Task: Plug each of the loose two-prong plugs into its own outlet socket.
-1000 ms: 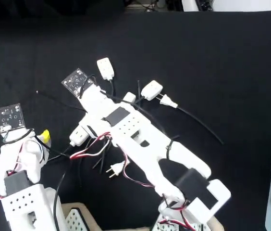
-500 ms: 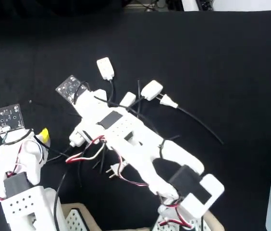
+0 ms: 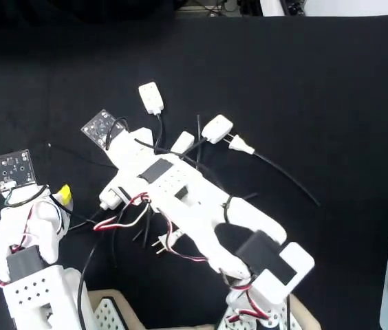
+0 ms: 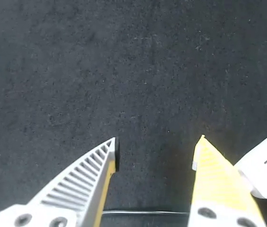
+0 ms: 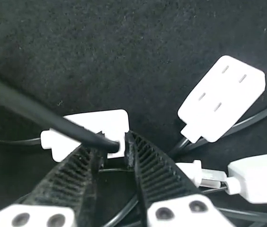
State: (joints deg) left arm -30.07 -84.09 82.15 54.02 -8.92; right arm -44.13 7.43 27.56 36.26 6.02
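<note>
Left gripper: we see the left gripper (image 4: 158, 139) with its fingers spread wide over the black cloth (image 3: 318, 82), nothing between them.
Nearest socket: a white socket block (image 4: 266, 170) lies just beside the yellow finger (image 4: 218, 184).
Right gripper: here the right gripper (image 5: 113, 142) is shut just over the cordless end of a small white block (image 5: 84, 127), with the black cord (image 5: 24, 101) running out across it.
Four-slot socket: the four-slot socket (image 5: 221, 97) lies flat nearby, apart from those fingers.
Loose plug: we spot a loose plug (image 3: 166, 242) on the cloth beside the right arm (image 3: 201, 199), prongs free.
Second plug: the second plug (image 3: 239, 144) sits just beside another socket (image 3: 217, 128). We cannot tell if its prongs are in.
</note>
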